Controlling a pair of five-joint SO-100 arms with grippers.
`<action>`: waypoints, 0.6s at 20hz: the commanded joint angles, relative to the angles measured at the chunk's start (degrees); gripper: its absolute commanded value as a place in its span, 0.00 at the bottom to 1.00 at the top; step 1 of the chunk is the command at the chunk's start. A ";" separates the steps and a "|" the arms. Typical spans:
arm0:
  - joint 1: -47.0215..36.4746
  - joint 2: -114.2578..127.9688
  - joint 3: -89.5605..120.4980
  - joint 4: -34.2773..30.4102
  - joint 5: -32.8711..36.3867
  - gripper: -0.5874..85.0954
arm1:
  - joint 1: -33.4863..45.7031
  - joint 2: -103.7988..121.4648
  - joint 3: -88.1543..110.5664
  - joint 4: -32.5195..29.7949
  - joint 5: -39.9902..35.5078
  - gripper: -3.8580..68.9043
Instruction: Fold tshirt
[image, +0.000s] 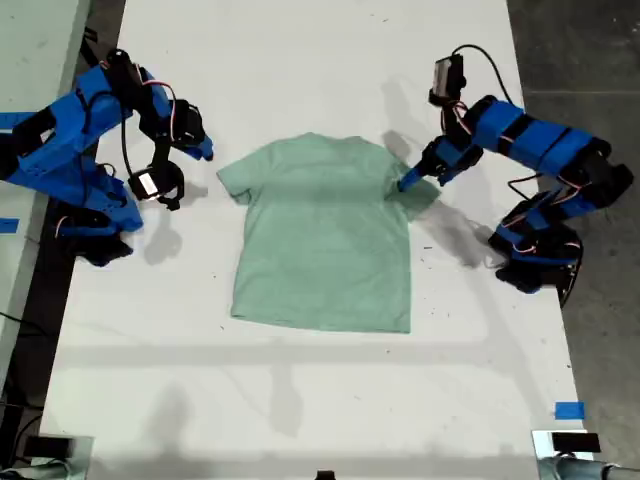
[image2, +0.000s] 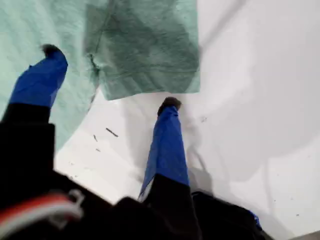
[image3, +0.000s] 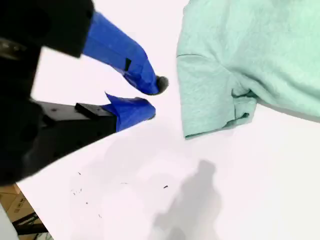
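First pincer (image2: 107, 75): jaws spread wide, nothing held. One blue fingertip (image2: 42, 75) sits over the tshirt's body; the other fingertip (image2: 167, 107) sits over bare table just off the sleeve hem. The sleeve lies in the gap between them. Whether either tip touches cloth cannot be told.
First pincer, exterior view (image: 410, 183): at the sleeve on the exterior view's right, tip over the cloth edge.
Second pincer (image3: 150, 97): jaws parted only a little, tips close together, nothing between them. It hangs over bare table, just beside the other sleeve, not touching it.
Second pincer, exterior view (image: 205, 152): on the exterior view's left, short of the sleeve on that side.
Tshirt (image: 325, 240): pale mint green, spread flat on the table at the middle of the exterior view, neck towards the far edge, hem towards the near edge, both short sleeves out to the sides. No fold is made.
Sleeve under first pincer (image2: 147, 55): flat, darkened by the arm's shadow.
Sleeve near second pincer (image3: 210, 95): flat, slightly puckered at the underarm seam.
Table (image: 300, 400): white; small dark specks near both sleeves.
Blue tape (image: 569, 410): one piece at the table's near corner on the exterior view's right.
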 joint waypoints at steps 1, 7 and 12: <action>-0.26 -0.44 -0.26 -1.41 0.26 0.06 | 5.10 -4.57 2.46 -8.17 -3.08 0.59; 1.23 -2.64 -0.44 -2.29 0.00 0.05 | 6.77 -15.38 -2.99 -7.29 -3.69 0.55; 2.37 -2.90 -0.26 -2.37 -0.35 0.04 | 6.59 -19.69 -6.94 -5.10 -4.92 0.06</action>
